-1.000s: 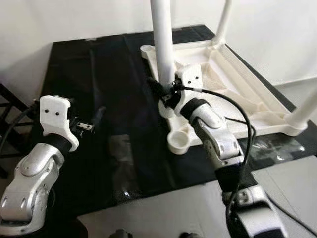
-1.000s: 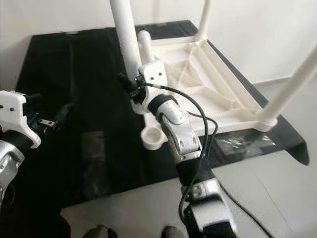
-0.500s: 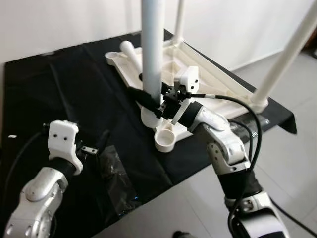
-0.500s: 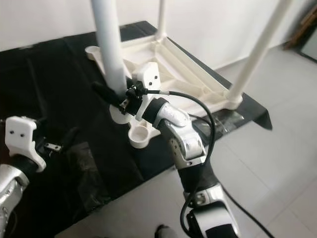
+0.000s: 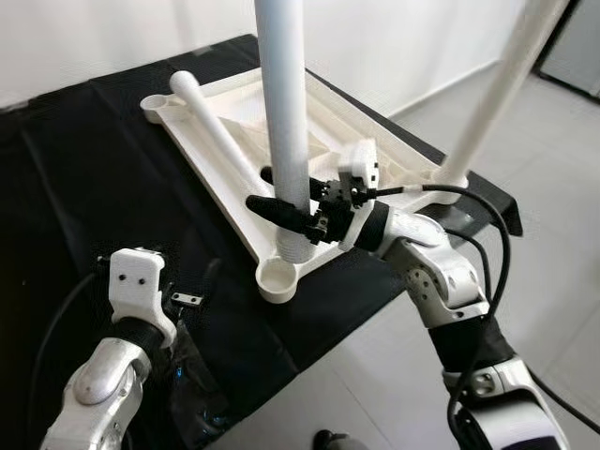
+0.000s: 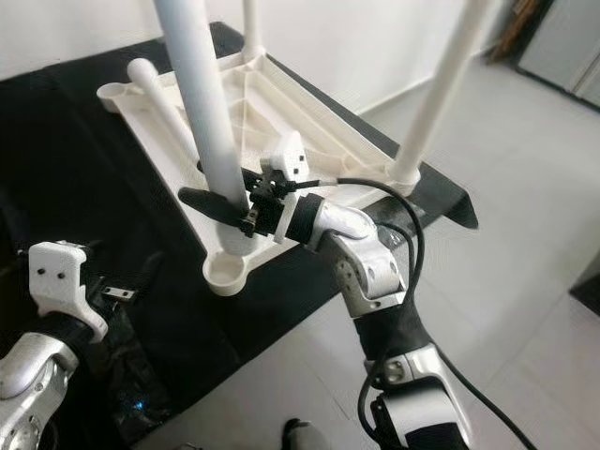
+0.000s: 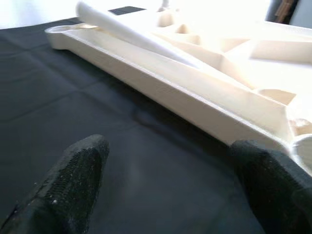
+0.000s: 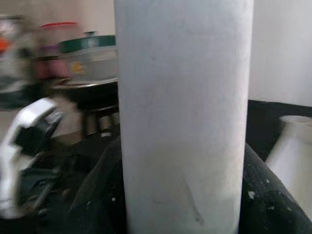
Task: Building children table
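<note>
The white table top (image 5: 370,127) lies upside down on a black cloth. Two legs stand upright in its far right (image 5: 497,84) and back (image 6: 248,23) corners. A loose leg (image 5: 211,131) lies across its underside. My right gripper (image 5: 286,197) is shut on a third upright leg (image 5: 281,103), low down; that leg's foot hangs in the air near the empty corner socket (image 5: 278,279). In the right wrist view the leg (image 8: 183,112) sits between both black fingers (image 8: 97,195). My left gripper (image 7: 170,190) hovers open and empty over the cloth, left of the socket.
The black cloth (image 5: 94,187) covers the low surface, and its front edge runs close to the socket. Crumpled clear plastic (image 5: 197,394) lies by my left arm. Grey tiled floor (image 5: 562,206) spreads to the right. A white wall stands behind.
The whole view has swung, so the camera moved. My right gripper keeps its hold on the upright leg, and the left one stays open over the cloth.
</note>
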